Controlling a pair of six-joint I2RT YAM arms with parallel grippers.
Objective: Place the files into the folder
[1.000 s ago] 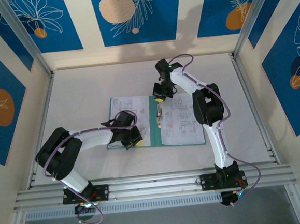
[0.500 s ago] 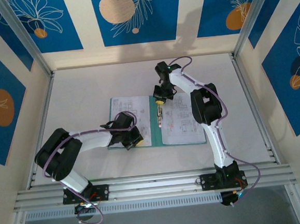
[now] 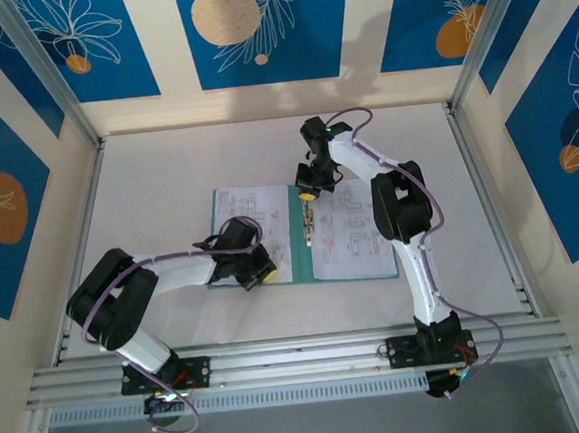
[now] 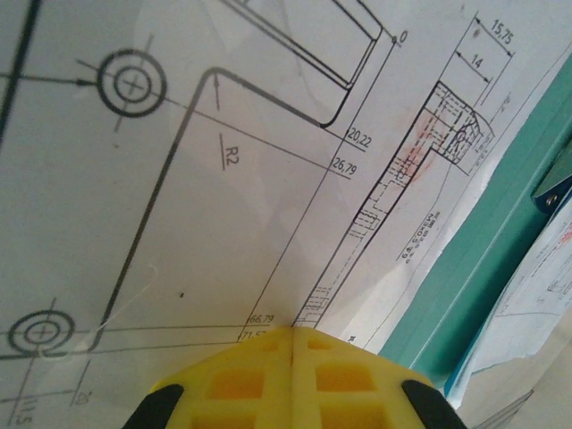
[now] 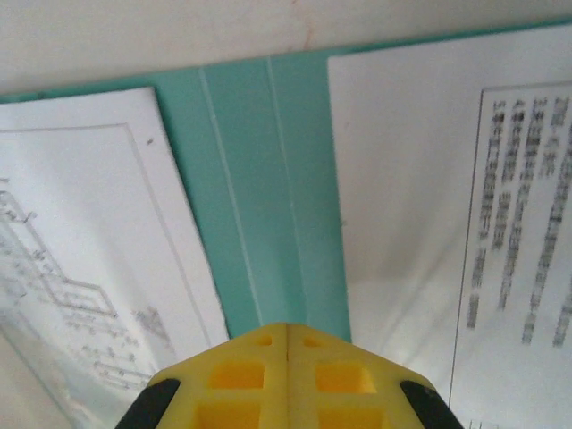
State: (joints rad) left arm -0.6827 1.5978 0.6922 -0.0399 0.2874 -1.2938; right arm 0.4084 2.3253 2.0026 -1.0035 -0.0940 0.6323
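Note:
The teal folder [image 3: 298, 238] lies open like a book on the table, spine [image 5: 268, 197] in the middle. White printed files lie on both halves: the left sheets [image 3: 237, 213] and the right sheets [image 3: 351, 234]. My left gripper [image 3: 262, 272] is shut with nothing between its yellow fingers; its tip [image 4: 293, 332] rests on the left drawing sheet [image 4: 179, 179] near the folder's front edge. My right gripper [image 3: 307, 189] is shut too, its tip [image 5: 286, 329] over the spine at the folder's far edge. A clip [image 3: 308, 220] sits on the spine.
The white table [image 3: 165, 166] is ringed by an aluminium frame with a rail [image 3: 291, 362] along the near edge. Free tabletop lies left, right and behind the folder.
The right gripper dipped slightly toward the folder's spine and returned. The left gripper stays on the left sheets.

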